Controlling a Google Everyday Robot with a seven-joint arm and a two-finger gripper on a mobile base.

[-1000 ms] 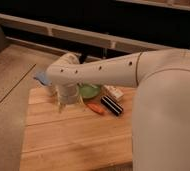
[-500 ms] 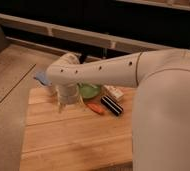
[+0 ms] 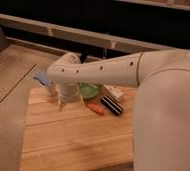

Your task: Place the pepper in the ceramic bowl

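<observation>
The orange-red pepper (image 3: 94, 108) lies flat on the wooden board (image 3: 73, 142), just in front of the small green ceramic bowl (image 3: 90, 90). The bowl is partly covered by my white arm, which reaches in from the right. My gripper (image 3: 69, 99) points down at the board, a short way left of the pepper and of the bowl. It is open, and I see nothing between its pale fingers. The pepper is apart from them.
A black rectangular block (image 3: 111, 105) lies right of the pepper, with a pale small object (image 3: 114, 92) behind it. A pale cup with a blue cloth (image 3: 42, 78) stands at the board's back left. The grey counter (image 3: 5, 85) stretches to the left, and a dark wall rises behind.
</observation>
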